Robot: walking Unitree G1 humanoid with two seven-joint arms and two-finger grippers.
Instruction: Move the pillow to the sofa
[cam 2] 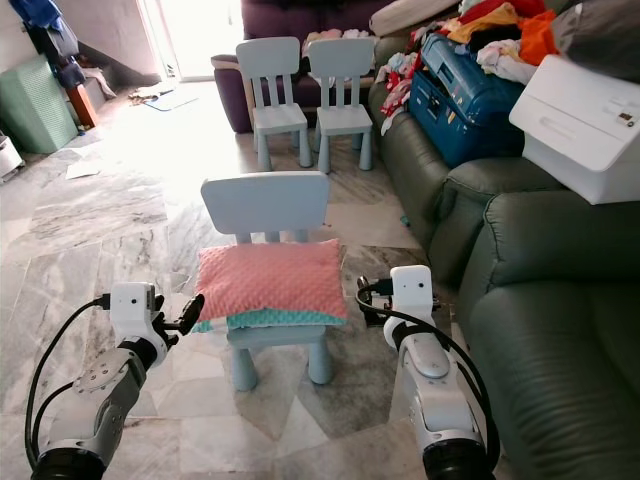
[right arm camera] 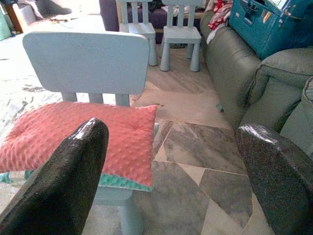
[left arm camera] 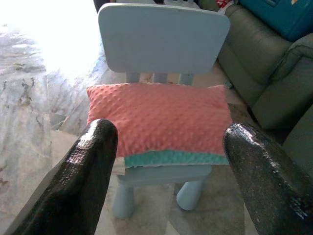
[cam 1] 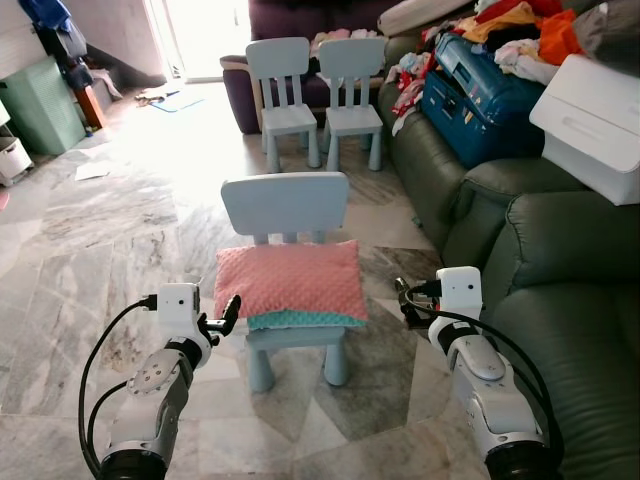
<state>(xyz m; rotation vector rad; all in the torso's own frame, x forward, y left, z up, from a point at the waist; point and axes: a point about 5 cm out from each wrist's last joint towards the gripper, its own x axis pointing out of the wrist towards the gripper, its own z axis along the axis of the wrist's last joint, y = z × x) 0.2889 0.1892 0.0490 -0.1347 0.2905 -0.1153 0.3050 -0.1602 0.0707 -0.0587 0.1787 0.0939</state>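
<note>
Pillow (cam 1: 290, 278), pink on top with a teal underside, lies flat on the seat of a small pale-blue chair (cam 1: 285, 205) directly ahead of you, between your two raised arms. Its long axis runs crosswise, from one gripper toward the other, so each short end faces an arm. Your left gripper (cam 1: 222, 320) hangs just beside the pillow's left end, slightly nearer to you than the pillow's front edge and about level with the seat; its fingers (left arm camera: 93, 161) are spread wide with nothing between them, and its wrist view looks straight at the pillow. Your right gripper (cam 1: 406, 300) sits a little farther off the right end, apart from the fabric; its fingers (right arm camera: 78, 166) also stand spread and empty, with the pillow lying toward the left finger rather than centred. The left arm looks the nearer of the two.

Beyond your right gripper runs the green sofa (cam 1: 560, 260), its nearest cushion bare. Farther along, it carries a blue suitcase (cam 1: 478, 95), lid shut so its contents cannot be told, a white box (cam 1: 590, 120) and a heap of clothes (cam 1: 500, 30). Two more small chairs (cam 1: 315, 95) stand ahead, past the pillow.
</note>
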